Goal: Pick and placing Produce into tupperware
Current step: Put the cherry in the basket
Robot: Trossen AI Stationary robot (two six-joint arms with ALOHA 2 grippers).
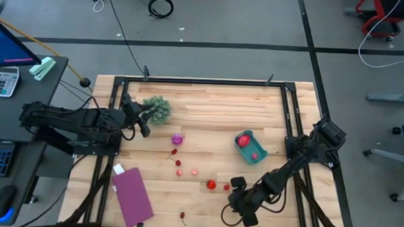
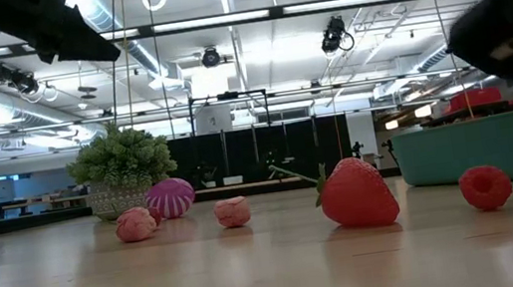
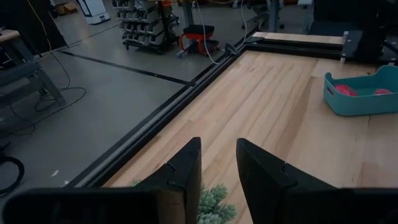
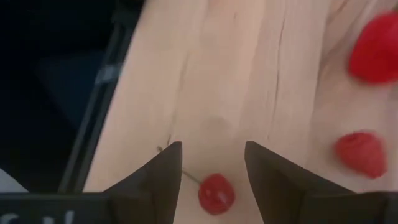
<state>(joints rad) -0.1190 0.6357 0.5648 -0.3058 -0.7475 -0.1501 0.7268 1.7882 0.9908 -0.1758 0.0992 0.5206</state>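
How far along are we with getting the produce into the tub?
Done: two red pieces lie in the tub. In hand: nothing gripped; the right end effector hangs open over a cherry near the table's front edge. The left end effector waits by the leafy clump. Left: the purple ball, strawberry and other small pieces on the table.

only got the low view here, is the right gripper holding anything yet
Observer: No. The right gripper is open and empty, with a cherry on the table just ahead, lined up between its fingers.
Operator: ok and whats inside the tub, i only see its side
Observer: Two red pieces lie in the teal tub.
Operator: left arm?
Observer: The left gripper waits at the back left, by the green plant.
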